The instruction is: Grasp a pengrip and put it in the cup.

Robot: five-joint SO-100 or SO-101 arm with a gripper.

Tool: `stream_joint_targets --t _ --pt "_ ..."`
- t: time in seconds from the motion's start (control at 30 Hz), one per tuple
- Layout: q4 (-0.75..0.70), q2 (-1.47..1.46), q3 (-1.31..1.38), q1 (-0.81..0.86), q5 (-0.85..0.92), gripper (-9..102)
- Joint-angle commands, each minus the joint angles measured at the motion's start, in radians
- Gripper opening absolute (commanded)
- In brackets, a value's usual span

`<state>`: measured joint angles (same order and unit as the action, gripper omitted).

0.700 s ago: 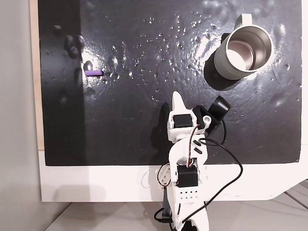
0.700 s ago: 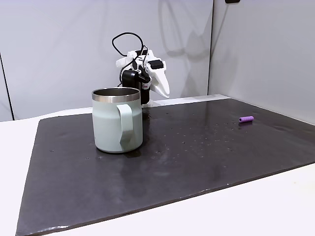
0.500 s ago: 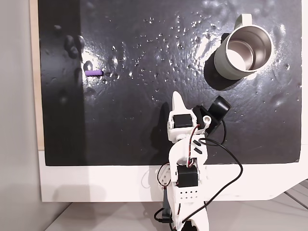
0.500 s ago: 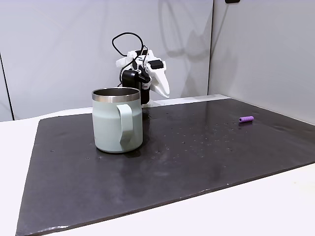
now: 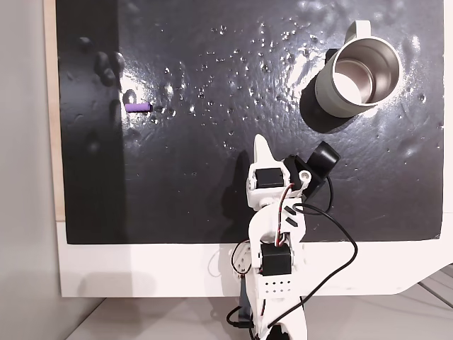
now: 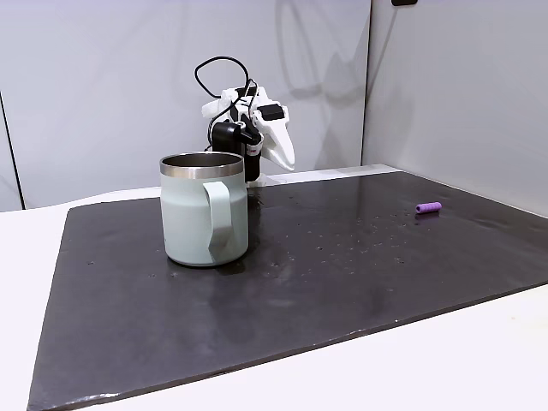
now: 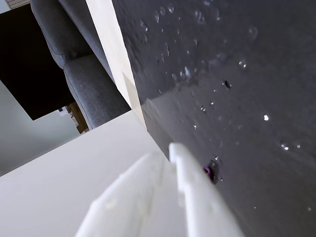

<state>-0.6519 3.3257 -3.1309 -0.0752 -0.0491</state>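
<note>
Folding back over its own base, the white arm sits at the near edge of the black mat (image 5: 212,85) in a fixed view from above, its gripper (image 5: 261,147) raised off the surface with the tapered tip aimed up the picture toward the mat's middle. In the other fixed view the gripper (image 6: 282,154) hangs behind the cup, tip slanting downward. The two fingers lie together with no gap between them and hold nothing (the wrist view shows them pressed side by side (image 7: 173,163)).

The pengrip (image 5: 138,107) lies flat on the mat near its left edge in the view from above, its long axis running left to right across that picture, well apart from the gripper. From the low fixed view the pengrip (image 6: 428,207) rests far right on the mat, again lying on its side.

The cup (image 5: 357,71) stands upright at the upper right, handle pointing up the picture; in the low view the cup (image 6: 204,210) has its handle toward the camera.
</note>
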Motion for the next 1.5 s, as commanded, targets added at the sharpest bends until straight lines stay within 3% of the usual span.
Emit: stream_joint_targets --t 0.0,0.3,0.7,0.87,1.03,1.27,1.47 --pt "-0.005 0.012 0.044 0.02 0.02 0" --pt "-0.21 -0.357 0.534 -0.094 0.069 0" --pt "-0.62 -1.241 1.511 -0.213 -0.199 4" --pt "-0.801 -1.591 1.885 -0.247 -0.308 9" --pt "-0.937 -1.898 2.25 -0.291 -0.399 23" --pt "-0.942 -2.152 2.499 -0.38 -0.463 33" --pt "-0.904 -2.312 2.608 -0.463 -0.546 34"
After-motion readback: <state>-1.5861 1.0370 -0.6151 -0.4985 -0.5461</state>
